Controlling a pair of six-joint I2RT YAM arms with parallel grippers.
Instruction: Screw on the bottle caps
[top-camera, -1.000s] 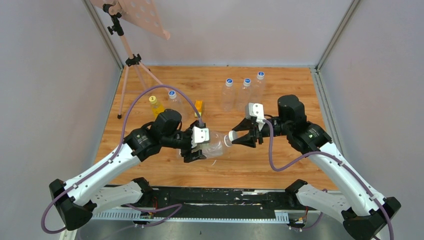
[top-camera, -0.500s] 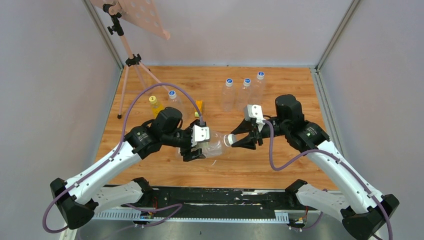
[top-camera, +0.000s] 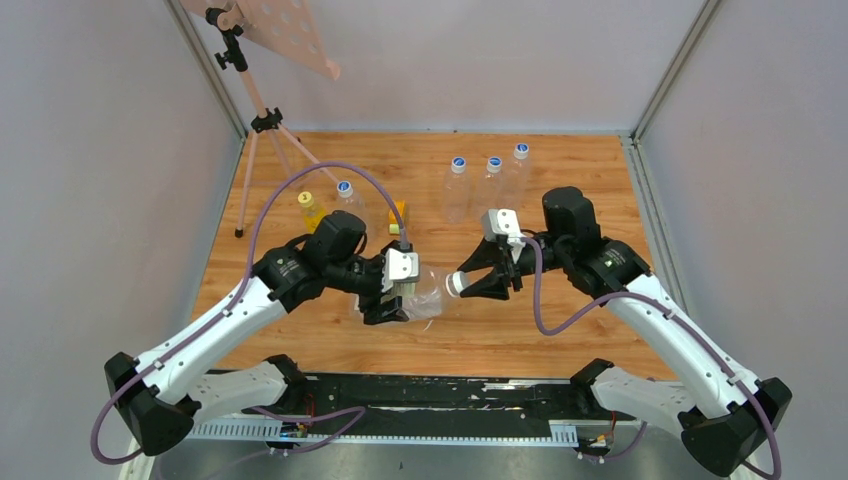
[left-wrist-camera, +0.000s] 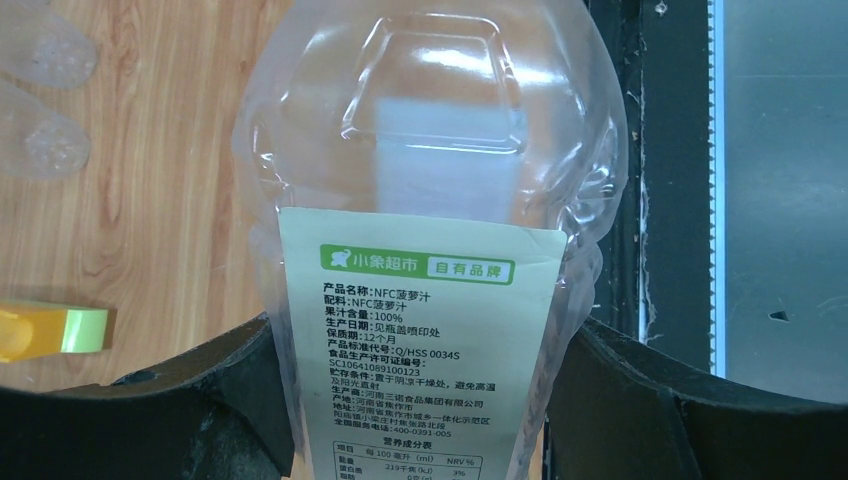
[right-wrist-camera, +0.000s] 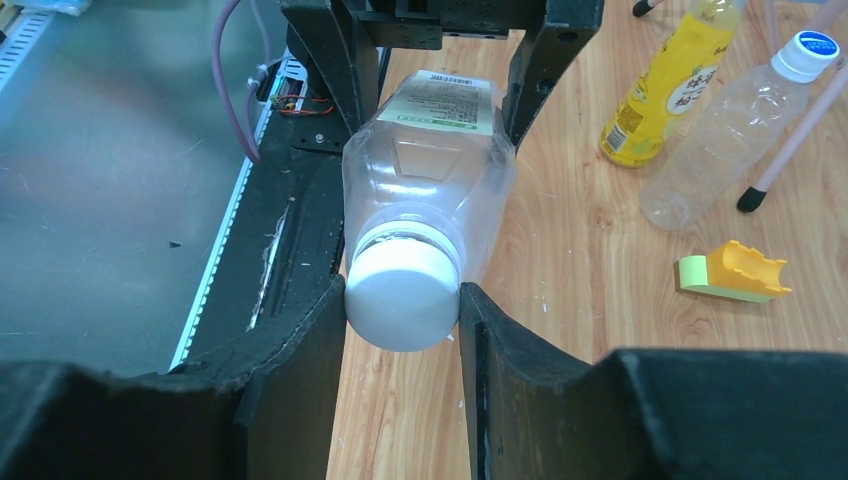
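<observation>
Since a second ago the left claw has hardly moved, the right claw has shifted a little, and the right arm's elbow has come inward.

A thin-legged tripod (top-camera: 262, 125) stands at the far left corner of the wooden table (top-camera: 560, 330). Beside it a slim yellow bottle (top-camera: 312, 212) and a slim clear bottle (top-camera: 347, 205) stand upright, the clear one wearing a blue cap (top-camera: 344, 186). Just right of them lies an orange-and-green block (top-camera: 398, 215), apart from both.

The left claw (top-camera: 405, 292) is clamped round the wide clear bottle (top-camera: 428, 292), held lying sideways in the air over the middle of the table, mouth pointing right. Its wrist view shows the bottle's crinkled, dented plastic and a pale printed label, which the top view cannot resolve.

The white cap (right-wrist-camera: 402, 290), smooth and round, sits on the bottle's mouth, with the right claw (top-camera: 466, 284) closed on it, one black finger on each side. Only the right wrist view shows this contact clearly.

Three clear capped bottles (top-camera: 490, 185) stand in a row near the far edge, well clear of the arms.
</observation>
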